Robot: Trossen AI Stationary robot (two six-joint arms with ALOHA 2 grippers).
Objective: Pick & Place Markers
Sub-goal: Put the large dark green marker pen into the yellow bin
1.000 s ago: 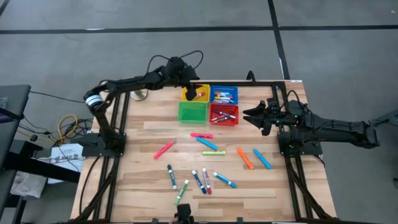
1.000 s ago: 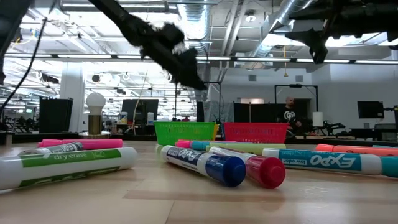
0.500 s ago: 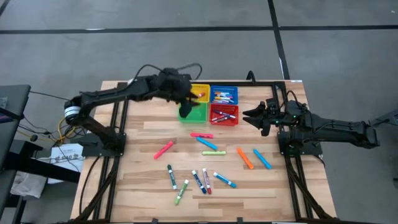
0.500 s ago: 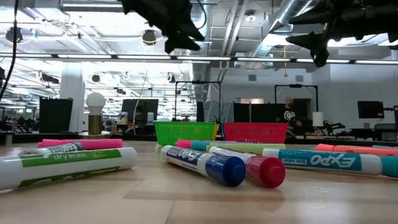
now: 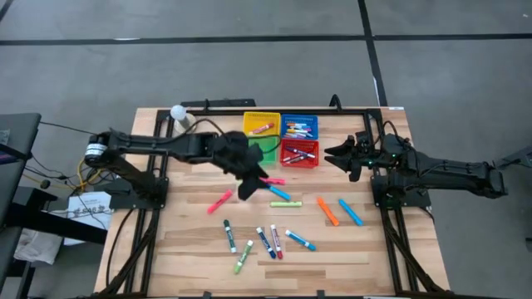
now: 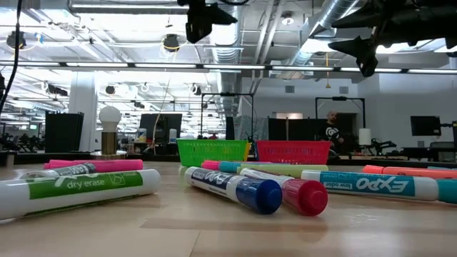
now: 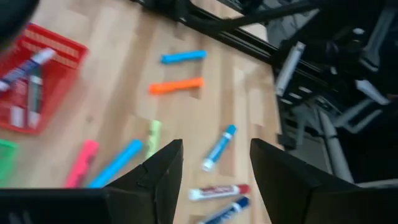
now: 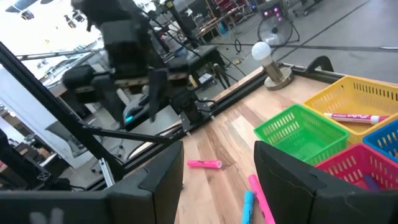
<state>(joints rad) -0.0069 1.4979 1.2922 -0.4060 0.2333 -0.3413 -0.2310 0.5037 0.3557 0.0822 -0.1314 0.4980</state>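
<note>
While most markers lay loose on the near half of the table, the left gripper hung above the pink and blue ones at mid-table with its fingers spread and nothing between them — a reach for the next pick, by my reading. Next it needed to descend and straddle one marker. Beyond, three of the four baskets held sorted markers; the right gripper waited beside them, spread and empty

"dry erase" on green marker; "EXPO" on blue marker
</note>
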